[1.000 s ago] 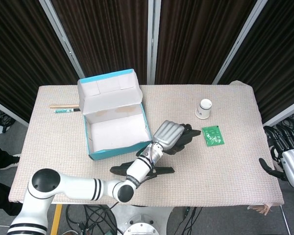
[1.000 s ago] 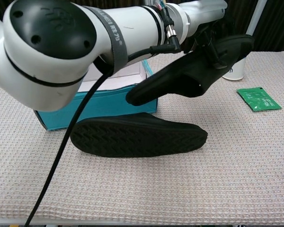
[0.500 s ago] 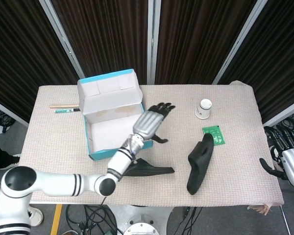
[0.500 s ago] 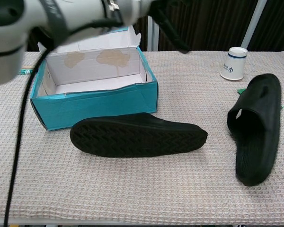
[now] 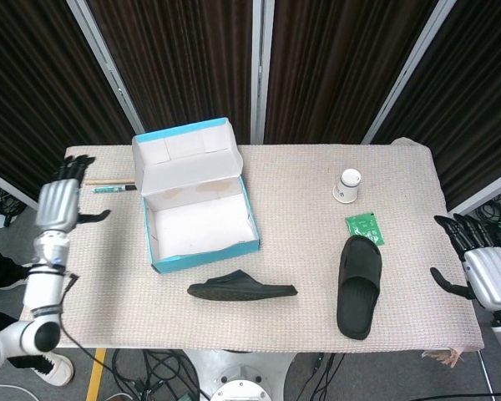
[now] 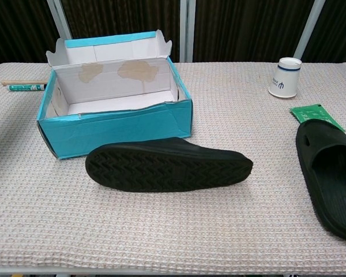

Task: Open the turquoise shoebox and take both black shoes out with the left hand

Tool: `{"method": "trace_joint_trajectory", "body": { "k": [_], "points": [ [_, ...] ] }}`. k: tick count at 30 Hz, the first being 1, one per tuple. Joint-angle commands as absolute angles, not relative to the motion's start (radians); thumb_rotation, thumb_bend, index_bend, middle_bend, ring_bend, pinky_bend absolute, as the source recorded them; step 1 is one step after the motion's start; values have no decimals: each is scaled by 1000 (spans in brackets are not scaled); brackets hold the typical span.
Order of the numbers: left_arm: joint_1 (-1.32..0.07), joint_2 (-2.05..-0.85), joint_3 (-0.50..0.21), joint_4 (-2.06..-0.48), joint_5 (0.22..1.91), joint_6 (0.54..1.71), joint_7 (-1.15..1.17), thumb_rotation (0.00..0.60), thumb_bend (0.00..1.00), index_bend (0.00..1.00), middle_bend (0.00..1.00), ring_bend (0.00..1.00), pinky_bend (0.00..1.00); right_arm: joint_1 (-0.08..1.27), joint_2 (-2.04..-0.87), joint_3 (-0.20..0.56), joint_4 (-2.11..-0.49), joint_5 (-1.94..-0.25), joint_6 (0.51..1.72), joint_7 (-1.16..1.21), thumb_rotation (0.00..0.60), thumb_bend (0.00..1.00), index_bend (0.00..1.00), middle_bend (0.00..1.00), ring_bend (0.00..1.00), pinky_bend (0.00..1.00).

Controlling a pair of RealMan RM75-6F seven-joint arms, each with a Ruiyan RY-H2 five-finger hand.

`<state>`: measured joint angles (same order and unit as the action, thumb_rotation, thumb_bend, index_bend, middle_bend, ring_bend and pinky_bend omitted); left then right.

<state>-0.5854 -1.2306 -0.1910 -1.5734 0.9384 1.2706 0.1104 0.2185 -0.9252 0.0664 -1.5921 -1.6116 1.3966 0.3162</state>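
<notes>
Head view: shoebox [image 5: 196, 205] open, empty; both black shoes [image 5: 243, 290] [image 5: 358, 284] out on worktop beside it. Left hand [image 5: 59, 205] fingers released, empty. Task looks finished; nothing further needed.

shoebox [image 5: 196, 196]: 1, turquoise, open
black shoes [image 5: 243, 290] [image 5: 359, 286]: 2
paper cup [image 5: 347, 185]: 1
green packet [image 5: 364, 228]: 1
pen [image 5: 115, 189]: 1
wooden stick [image 5: 108, 180]: 1
</notes>
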Motion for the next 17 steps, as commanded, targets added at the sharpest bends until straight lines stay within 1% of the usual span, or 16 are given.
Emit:
{"method": "trace_joint_trajectory", "body": {
  "k": [1,9,14,17],
  "points": [
    [-453,-1151,-94,-1519,1039,1353,19,600,113,136,94,0,154,224,-940,64,-1583,-1624,1398,311,600,246,29,109,0,30],
    [-241,-1119,36,-1539,1198,1515,-44,600,115,152,95,0,134,200,-995,50,-1553,-1639,1447,281,600,247,44,114,0,30],
    [-135,-1124,72,-1591,1273,1632,-41,600,115,154,95,0,133,180,-1024,37,-1542,-1658,1484,271,600,243,54,117,0,30],
    [-89,-1126,87,-1621,1310,1678,-28,600,115,154,95,0,133,174,-1039,27,-1537,-1667,1492,278,600,238,55,118,0,30]
  ]
}}
